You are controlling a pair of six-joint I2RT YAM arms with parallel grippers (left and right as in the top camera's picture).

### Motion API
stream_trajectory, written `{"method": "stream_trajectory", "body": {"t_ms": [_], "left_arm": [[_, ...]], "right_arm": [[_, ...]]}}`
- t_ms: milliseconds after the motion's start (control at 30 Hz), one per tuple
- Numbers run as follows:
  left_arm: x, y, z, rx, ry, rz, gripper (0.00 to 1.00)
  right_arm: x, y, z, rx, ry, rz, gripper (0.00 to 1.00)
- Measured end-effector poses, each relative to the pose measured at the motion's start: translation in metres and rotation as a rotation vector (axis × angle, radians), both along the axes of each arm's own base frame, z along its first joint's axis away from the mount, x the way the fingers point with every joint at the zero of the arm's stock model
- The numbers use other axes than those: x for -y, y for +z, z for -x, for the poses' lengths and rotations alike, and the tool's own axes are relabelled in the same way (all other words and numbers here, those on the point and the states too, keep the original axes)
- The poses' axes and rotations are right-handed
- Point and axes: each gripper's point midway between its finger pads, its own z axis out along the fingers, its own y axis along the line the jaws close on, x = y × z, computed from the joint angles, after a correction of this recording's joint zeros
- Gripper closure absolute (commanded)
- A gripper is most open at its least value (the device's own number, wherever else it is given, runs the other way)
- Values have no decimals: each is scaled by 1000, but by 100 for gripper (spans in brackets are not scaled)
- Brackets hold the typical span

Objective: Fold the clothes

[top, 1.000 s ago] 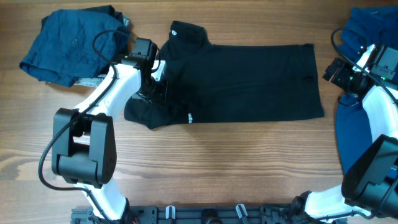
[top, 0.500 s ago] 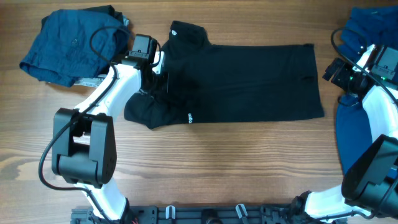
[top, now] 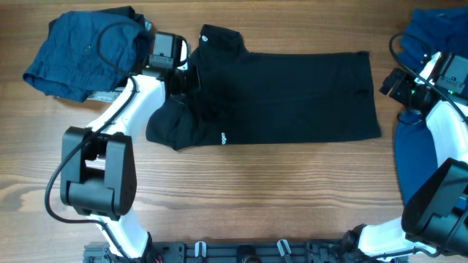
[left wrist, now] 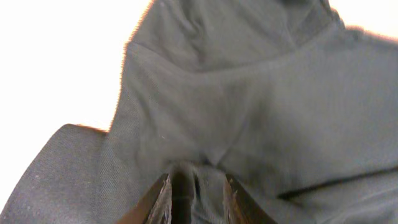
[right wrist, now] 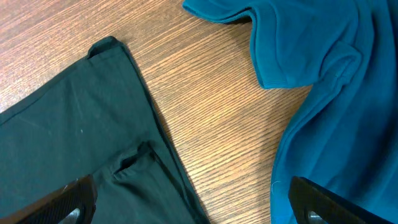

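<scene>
A black collared shirt lies flat across the middle of the table, collar at the upper left, a small white logo on its bunched left sleeve. My left gripper is raised above the shirt. In the left wrist view its jaws stand narrow, with the black shirt below them and creases running toward them. My right gripper hovers open beside the shirt's right hem. Its fingers show at the bottom corners, over the black shirt's hem and a royal blue garment.
A crumpled dark blue garment sits at the back left, partly over something grey. More blue fabric lies along the right edge under my right arm. A strip of bare wood separates the black hem from the blue cloth.
My left gripper has moved toward the back of the table, nearer the collar, and the bunched left sleeve fabric has stayed in place. The right arm has not moved.
</scene>
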Motion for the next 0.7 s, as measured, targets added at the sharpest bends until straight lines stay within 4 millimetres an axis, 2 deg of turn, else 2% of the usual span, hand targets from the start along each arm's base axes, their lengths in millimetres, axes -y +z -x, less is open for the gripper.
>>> {"method": "stream_trajectory", "body": {"t_ms": [100, 200, 267, 367, 433, 500, 533, 567, 600, 667, 700], "left_arm": [[-22, 21, -22, 26, 153, 87, 75], [-58, 42, -41, 59, 308, 152, 75], [-81, 44, -38, 37, 392, 173, 75], [-126, 41, -24, -24, 523, 189, 61], [-156, 41, -16, -46, 604, 196, 53], [-175, 40, -9, -63, 653, 198, 43], [-180, 39, -7, -70, 668, 198, 36], [-184, 38, -5, -77, 685, 201, 35], [-185, 38, -4, -77, 685, 200, 34], [-183, 38, -5, -77, 683, 204, 20], [-182, 38, -5, -77, 682, 205, 13]], "right_arm": [[0, 0, 0, 0, 0, 0, 0], [0, 0, 0, 0, 0, 0, 0], [0, 1, -1, 5, 0, 2, 0], [3, 12, -15, 78, 12, 16, 0], [-7, 16, -23, 122, 50, -35, 0], [-37, 19, -27, 160, 141, -169, 0], [-43, 21, -28, 168, 162, -190, 0], [-70, 26, -33, 197, 251, -266, 0], [-87, 29, -35, 204, 306, -291, 0], [-145, 33, -40, 211, 491, -313, 0], [-209, 37, -40, 222, 679, -317, 0]]}}
